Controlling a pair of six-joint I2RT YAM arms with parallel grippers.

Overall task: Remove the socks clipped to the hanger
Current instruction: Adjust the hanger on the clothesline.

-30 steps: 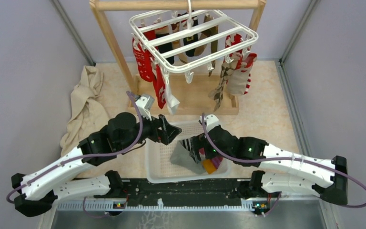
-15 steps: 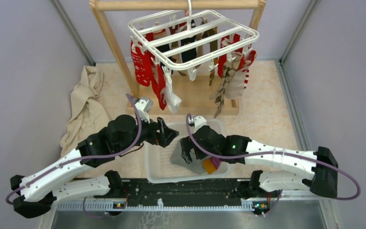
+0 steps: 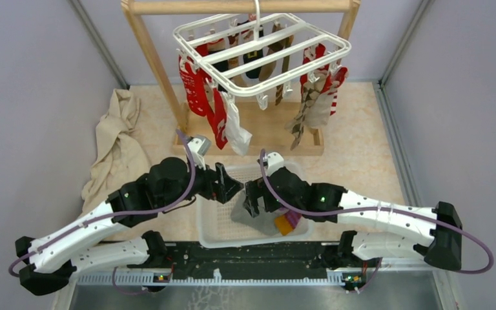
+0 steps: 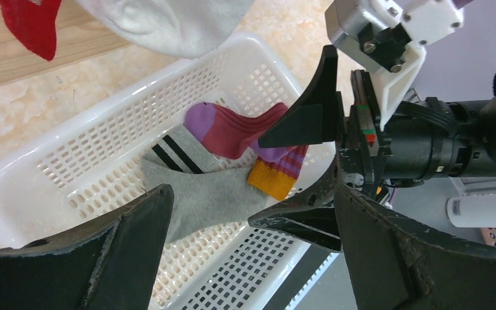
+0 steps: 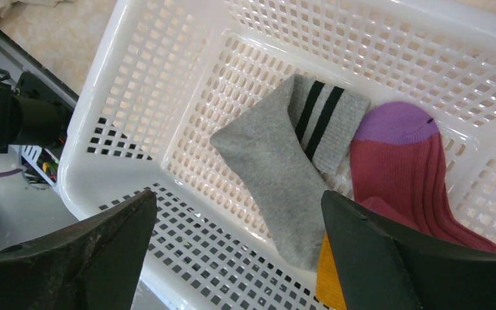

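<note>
Both sets of jaws stand spread wide, holding nothing: the left gripper (image 3: 235, 183) at the white mesh basket (image 3: 202, 223), the right gripper (image 3: 250, 199) above its inside. In it lie a grey sock (image 5: 278, 168) and a magenta sock (image 5: 420, 174). Beyond, on the beige marbled tabletop (image 3: 361, 155), the hanger (image 3: 265, 50) hangs from a wooden frame (image 3: 152, 58), with socks (image 3: 197, 84) clipped beneath. A tan cloth (image 3: 116, 145) lies to the left, and grey walls (image 3: 32, 97) stand around.

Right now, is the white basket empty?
No, a grey striped sock and a magenta sock lie in the white basket.
</note>
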